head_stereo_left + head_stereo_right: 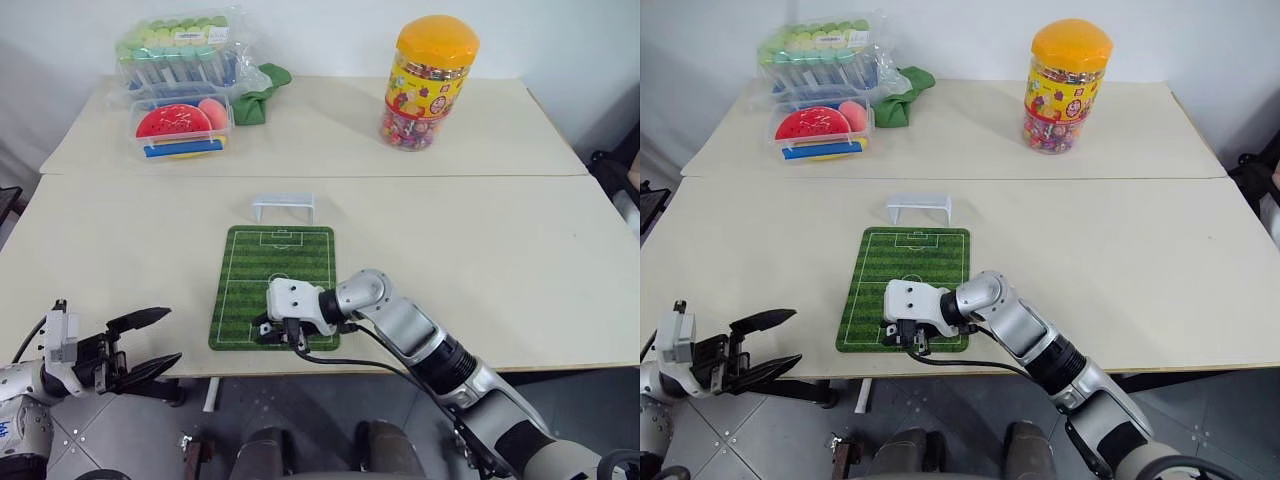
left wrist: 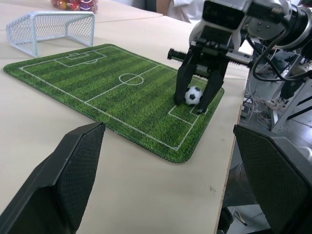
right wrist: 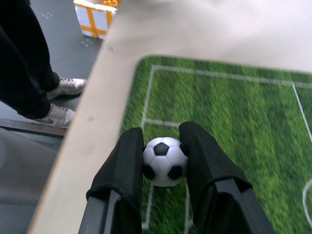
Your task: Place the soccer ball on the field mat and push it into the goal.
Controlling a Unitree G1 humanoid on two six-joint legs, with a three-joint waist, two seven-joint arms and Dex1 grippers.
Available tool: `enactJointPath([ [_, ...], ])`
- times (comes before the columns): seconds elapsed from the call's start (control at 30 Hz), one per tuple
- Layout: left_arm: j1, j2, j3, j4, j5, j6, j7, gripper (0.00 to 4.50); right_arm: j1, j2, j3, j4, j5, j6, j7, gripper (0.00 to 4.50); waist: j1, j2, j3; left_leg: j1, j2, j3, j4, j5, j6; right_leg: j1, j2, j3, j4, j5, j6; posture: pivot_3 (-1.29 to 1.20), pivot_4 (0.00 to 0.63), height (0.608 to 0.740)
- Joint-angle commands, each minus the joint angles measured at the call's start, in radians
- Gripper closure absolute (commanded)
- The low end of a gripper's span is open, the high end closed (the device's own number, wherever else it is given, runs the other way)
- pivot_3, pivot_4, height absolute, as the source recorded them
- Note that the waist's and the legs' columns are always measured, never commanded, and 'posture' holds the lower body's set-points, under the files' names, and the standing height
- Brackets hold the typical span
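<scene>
The right arm reaches across, its gripper (image 3: 165, 163) angled down, jaws clamped on the soccer ball (image 3: 165, 161) — the left gripper (image 1: 148, 345) hangs level, jaws apart.

A pale tabletop (image 1: 480, 250) made of two surfaces pushed together. Near the front edge lies a green mat (image 1: 275, 275); just beyond its far end stands a white goal (image 1: 283, 206). At the back left sit stacked clear boxes (image 1: 182, 85) beside a green cloth (image 1: 262, 95); back right, a yellow-lidded jar (image 1: 428, 85).

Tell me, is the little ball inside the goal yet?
Not yet. The soccer ball sits pinched in the right tool at the field mat's near end, far from the goal.
</scene>
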Motion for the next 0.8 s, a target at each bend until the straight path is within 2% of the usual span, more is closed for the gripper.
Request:
enactJointPath([
  [0.03,0.003,0.017,0.002,-0.028,-0.03,-0.017,-0.111,0.0,-0.012,0.004,-0.004,0.021,-0.006,-0.038,-0.002,3.64,-0.005,0.0,0.0,0.0,0.0,0.0,0.0,0.0,0.0,0.0,0.0,0.0,0.0,0.0,0.0,0.0,0.15,0.74],
  [0.27,-0.004,0.012,-0.002,-0.029,-0.028,-0.031,-0.101,0.0,-0.019,-0.007,-0.008,0.069,-0.003,-0.082,0.022,3.64,-0.008,0.0,0.0,0.0,0.0,0.0,0.0,0.0,0.0,0.0,0.0,0.0,0.0,0.0,0.0,0.0,0.15,0.74],
  [0.33,-0.007,0.01,-0.003,-0.028,-0.027,-0.034,-0.095,0.0,-0.014,-0.011,-0.004,0.063,-0.004,-0.086,0.03,2.94,-0.007,0.0,0.0,0.0,0.0,0.0,0.0,0.0,0.0,0.0,0.0,0.0,0.0,0.0,0.0,0.0,0.15,0.74],
  [0.5,-0.01,0.009,-0.003,-0.029,-0.025,-0.037,-0.086,0.0,-0.003,-0.014,-0.001,0.05,0.0,-0.094,0.044,1.67,-0.007,0.0,0.0,0.0,0.0,0.0,0.0,0.0,0.0,0.0,0.0,0.0,0.0,0.0,0.0,0.0,0.15,0.74],
  [0.8,-0.032,0.008,-0.01,-0.009,-0.014,-0.048,-0.077,0.0,-0.019,0.001,-0.017,0.05,0.002,-0.093,0.038,1.67,-0.007,0.0,0.0,0.0,0.0,0.0,-0.001,0.0,0.0,0.0,0.0,0.0,0.0,0.0,0.0,0.0,0.15,0.74],
])
